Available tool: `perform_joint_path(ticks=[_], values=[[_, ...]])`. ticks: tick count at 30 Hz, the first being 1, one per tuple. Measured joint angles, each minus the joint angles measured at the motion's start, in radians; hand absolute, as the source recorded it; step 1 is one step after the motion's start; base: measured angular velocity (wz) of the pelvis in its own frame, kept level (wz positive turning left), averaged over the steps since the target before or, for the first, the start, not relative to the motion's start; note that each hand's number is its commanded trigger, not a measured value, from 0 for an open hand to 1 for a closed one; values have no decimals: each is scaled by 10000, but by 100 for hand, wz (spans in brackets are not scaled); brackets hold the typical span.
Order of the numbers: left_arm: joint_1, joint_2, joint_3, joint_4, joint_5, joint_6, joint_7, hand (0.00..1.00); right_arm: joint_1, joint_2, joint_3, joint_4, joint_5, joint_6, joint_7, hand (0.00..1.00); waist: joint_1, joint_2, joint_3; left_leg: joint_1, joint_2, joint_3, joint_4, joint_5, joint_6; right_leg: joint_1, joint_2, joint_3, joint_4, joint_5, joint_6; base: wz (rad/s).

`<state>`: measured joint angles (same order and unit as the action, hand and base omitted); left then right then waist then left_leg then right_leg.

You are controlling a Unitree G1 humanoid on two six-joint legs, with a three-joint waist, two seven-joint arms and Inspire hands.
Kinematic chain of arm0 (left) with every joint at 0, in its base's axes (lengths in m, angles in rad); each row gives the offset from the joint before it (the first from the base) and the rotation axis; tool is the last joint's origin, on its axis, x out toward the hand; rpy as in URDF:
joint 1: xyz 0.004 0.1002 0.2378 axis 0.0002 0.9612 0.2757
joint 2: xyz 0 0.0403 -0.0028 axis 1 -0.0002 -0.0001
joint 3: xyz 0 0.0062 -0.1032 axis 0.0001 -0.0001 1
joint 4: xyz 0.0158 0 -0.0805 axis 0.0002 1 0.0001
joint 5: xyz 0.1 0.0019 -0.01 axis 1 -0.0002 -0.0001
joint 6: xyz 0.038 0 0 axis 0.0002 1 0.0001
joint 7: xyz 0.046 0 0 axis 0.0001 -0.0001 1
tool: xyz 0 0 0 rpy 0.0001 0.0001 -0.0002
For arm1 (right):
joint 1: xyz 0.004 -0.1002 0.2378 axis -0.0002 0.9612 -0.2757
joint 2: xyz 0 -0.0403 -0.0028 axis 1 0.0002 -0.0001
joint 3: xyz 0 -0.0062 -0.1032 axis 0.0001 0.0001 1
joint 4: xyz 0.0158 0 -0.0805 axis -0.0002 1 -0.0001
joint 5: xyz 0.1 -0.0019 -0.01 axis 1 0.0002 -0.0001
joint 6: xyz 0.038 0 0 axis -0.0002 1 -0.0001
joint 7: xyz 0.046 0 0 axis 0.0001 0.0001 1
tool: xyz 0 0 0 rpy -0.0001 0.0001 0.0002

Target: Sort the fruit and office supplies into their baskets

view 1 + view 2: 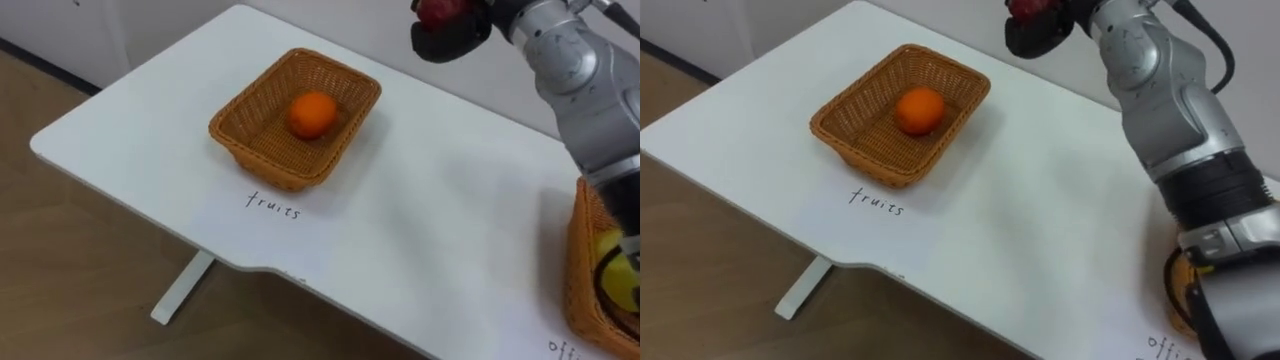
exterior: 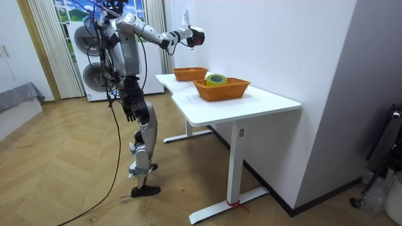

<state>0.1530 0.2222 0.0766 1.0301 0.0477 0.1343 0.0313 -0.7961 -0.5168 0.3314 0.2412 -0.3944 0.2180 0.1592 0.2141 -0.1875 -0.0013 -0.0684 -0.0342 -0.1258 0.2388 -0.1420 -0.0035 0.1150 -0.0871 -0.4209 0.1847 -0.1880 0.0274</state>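
Woven brown rectangular basket [image 1: 265, 160] marked for fruits sits on white rectangular table [image 1: 430, 230], with round orange fruit [image 1: 312, 114] inside. Right hand [image 1: 452, 35] is raised beyond that basket, over table's far edge, fingers clenched round small red rounded object [image 1: 437, 10]. Second woven basket [image 2: 223, 90] holds yellow tape roll [image 2: 216, 79]. Left hand [image 2: 130, 112] hangs at hip; cannot tell its fingers.

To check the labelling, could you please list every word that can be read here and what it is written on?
"fruits": handwritten on a white paper sheet, in front of the basket with the orange.
"off": start of a handwritten word on a white paper sheet by the second basket; the rest is cut off at the picture's edge.
No other text can be read.
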Motion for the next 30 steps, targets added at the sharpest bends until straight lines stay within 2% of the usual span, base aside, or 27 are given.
perform_joint_path(ticks=[5,10,11,12,15,19,23,26,30], values=[[-60,-2,-12,19,-15,0,46,0,22,31,3,-307,-52,27,274,100,109,-50,18,3,-40,-177,-28,36,-9,64,-8,-152,1,-20,29,12],[-38,-12,-22,113,-408,-1,191,0,23,38,7,-307,-49,42,403,100,138,-116,68,-13,-126,-418,-46,74,6,139,-32,-204,1,-27,40,15],[-3,-13,-26,118,-447,4,237,0,26,45,45,-305,-50,53,431,100,217,-125,94,45,-127,-422,-63,74,7,186,-34,-207,-1,-27,41,0],[26,-4,-32,116,-440,3,236,0,60,57,108,-309,-49,82,456,100,323,-119,166,135,-121,-421,-76,74,7,265,-34,-210,0,-29,43,0],[98,68,-23,84,-411,-21,205,0,285,125,297,-527,-56,164,713,100,491,-273,150,138,-114,-443,-150,76,-3,233,-24,-171,-9,-54,83,0],[194,103,-15,137,-313,-46,133,0,646,202,833,-531,-374,153,1159,100,897,-297,158,285,-115,-435,-186,74,1,339,-31,-208,-11,-54,83,1],[295,134,-19,149,61,-58,-43,0,838,262,1017,-529,-473,134,1458,100,1214,-401,201,263,-124,-513,-183,72,2,327,-32,-239,-12,-55,84,5],[439,131,-19,268,230,3,-70,0,838,264,1163,-529,-480,120,1497,100,1274,-490,252,247,-137,-609,-173,70,1,364,-30,-386,-12,-55,84,10],[469,112,-21,292,348,111,-236,0,840,268,1206,-501,-491,117,1519,100,1435,-513,254,182,-154,-704,-160,55,-8,372,-24,-515,-19,-56,85,7]])
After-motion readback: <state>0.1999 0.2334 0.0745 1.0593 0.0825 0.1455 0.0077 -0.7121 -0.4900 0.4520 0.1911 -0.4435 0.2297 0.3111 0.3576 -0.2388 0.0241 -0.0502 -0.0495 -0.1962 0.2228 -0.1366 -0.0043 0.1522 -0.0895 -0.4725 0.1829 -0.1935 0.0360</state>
